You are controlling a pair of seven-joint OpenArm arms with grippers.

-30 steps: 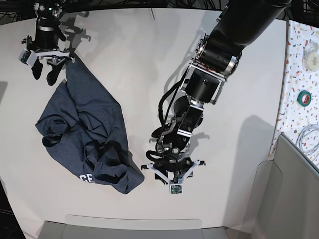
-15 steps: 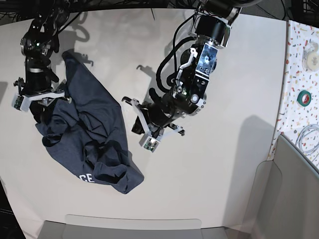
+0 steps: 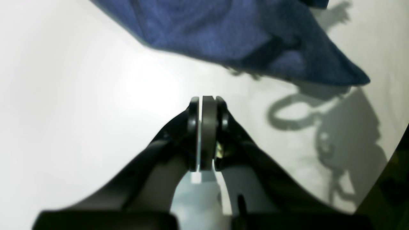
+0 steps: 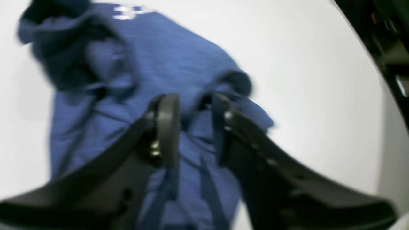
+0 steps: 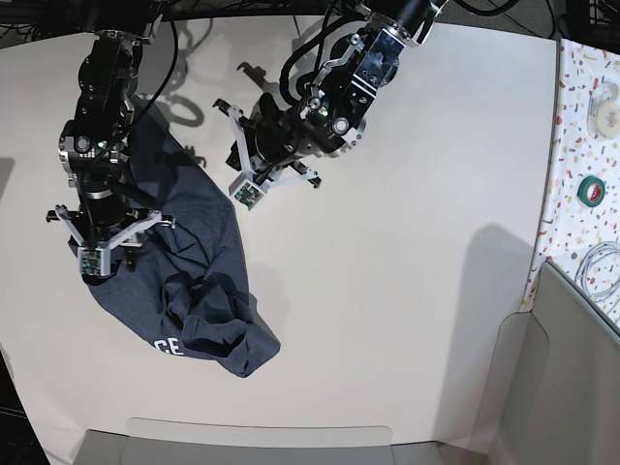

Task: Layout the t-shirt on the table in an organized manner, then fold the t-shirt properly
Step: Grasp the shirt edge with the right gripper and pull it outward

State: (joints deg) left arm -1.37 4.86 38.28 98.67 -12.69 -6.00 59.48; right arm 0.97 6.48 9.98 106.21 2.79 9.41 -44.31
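Your wide off-white matte table [image 5: 417, 194] carries the dark navy heathered t-shirt [image 5: 184, 281], crumpled in a heap at the base view's left with a scrap of white lettering showing at its near end. Your left gripper [image 3: 207, 103] has its jaws pressed together on nothing, just beside the cloth's edge. Your right gripper [image 4: 193, 110] sits over the shirt, jaws parted on nothing.

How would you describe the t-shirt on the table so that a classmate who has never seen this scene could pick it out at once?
Start from the large off-white table and look to its left side in the base view, beneath the right gripper. The t-shirt lies there in a crumpled heap, not spread flat. It is the only dark navy cloth in sight, with white block letters showing near its lower edge.
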